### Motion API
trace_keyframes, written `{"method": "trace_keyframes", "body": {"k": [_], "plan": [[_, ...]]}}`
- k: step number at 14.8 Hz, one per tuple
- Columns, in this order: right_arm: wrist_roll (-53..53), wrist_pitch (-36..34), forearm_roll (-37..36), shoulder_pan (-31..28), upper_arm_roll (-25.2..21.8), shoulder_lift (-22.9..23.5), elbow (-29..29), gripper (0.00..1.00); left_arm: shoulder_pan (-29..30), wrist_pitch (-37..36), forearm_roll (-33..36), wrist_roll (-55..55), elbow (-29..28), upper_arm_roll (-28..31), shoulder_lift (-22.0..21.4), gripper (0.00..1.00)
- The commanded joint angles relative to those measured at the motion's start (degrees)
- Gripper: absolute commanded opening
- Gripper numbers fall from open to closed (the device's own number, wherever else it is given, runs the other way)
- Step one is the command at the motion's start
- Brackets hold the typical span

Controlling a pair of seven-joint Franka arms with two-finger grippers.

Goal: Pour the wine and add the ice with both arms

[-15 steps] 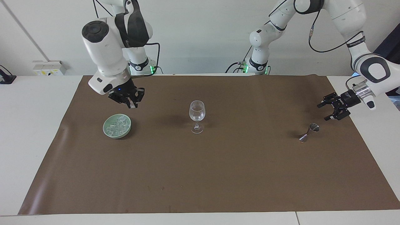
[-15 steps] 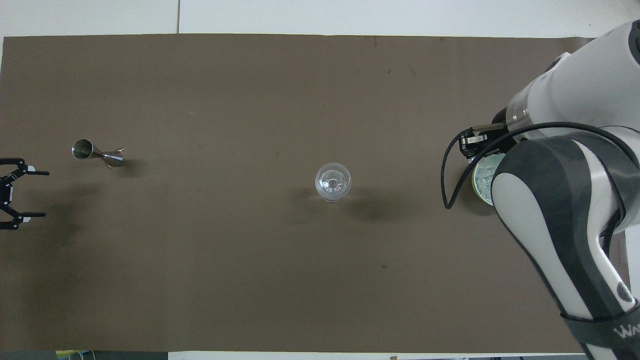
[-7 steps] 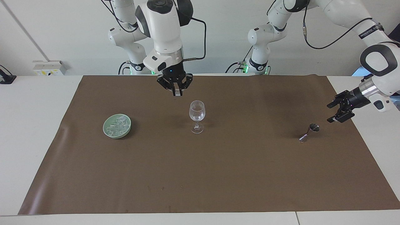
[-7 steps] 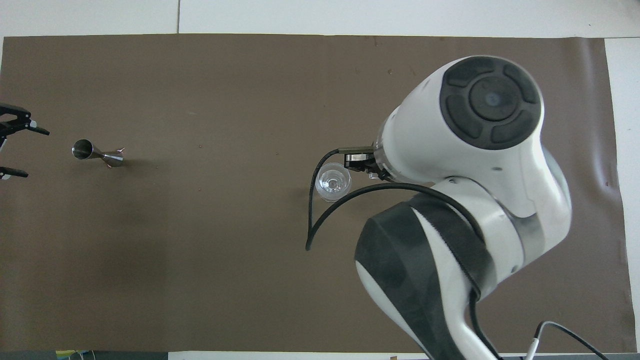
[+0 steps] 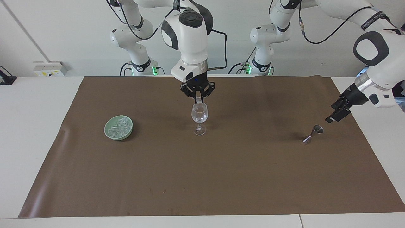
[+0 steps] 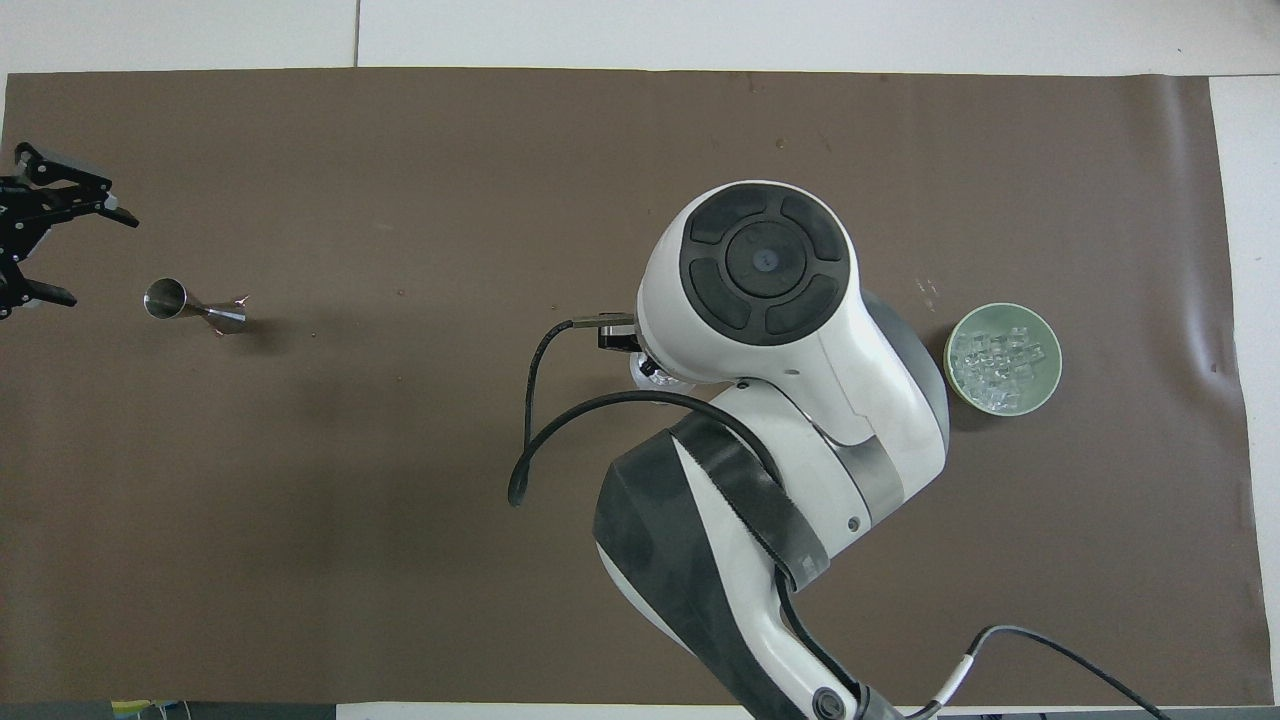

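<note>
Flanking the wine glass: bowl, jigger.

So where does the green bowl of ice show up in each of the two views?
Facing view: the green bowl sits beside the wine glass, toward the right arm's end.
Overhead view: the bowl lies clear of the right arm.
Shared landmark: the ice heaped in it.

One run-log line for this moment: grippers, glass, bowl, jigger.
right gripper: shut on ice cube, over glass | left gripper: open, over jigger | jigger: standing on mat | bowl: holds ice
</note>
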Motion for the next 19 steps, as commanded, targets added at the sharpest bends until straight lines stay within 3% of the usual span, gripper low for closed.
{"method": "trace_keyframes", "body": {"k": [1,4,7,9,13,17,19], "plan": [[0.89,3.49,-0.62,0.32,-0.12,-2.03,-5.15,0.06,-1.89,1.69,1.2,-0.25,0.85,0.54,0.24,1.0],[0.89,3.33,-0.62,0.94,-0.12,-2.65,-6.22,0.1,-3.99,9.68,0.85,-0.87,-0.03,0.36,0.32,1.0],[0.89,3.24,-0.62,1.03,-0.12,-2.65,-6.23,0.33,-5.24,9.97,1.28,0.09,-3.1,0.45,-1.16,1.0],[0.98,2.98,-0.62,1.11,-0.12,-2.65,-5.87,0.45,-5.24,9.89,1.9,9.09,-2.84,0.62,-1.17,1.0],[0.89,2.27,-0.62,0.85,-0.21,-1.95,-4.12,0.48,-5.41,3.04,9.27,26.35,-2.84,0.45,-4.32,1.0],[0.72,1.4,-0.7,0.24,-0.3,-1.95,-3.07,0.47,-5.33,-4.07,9.46,35.68,-1.97,0.45,-7.76,1.0],[0.28,-2.98,-2.1,-1.33,-0.3,-0.73,1.75,0.48,-5.15,-8.55,9.55,39.46,0.92,0.45,-7.15,1.0]]}}
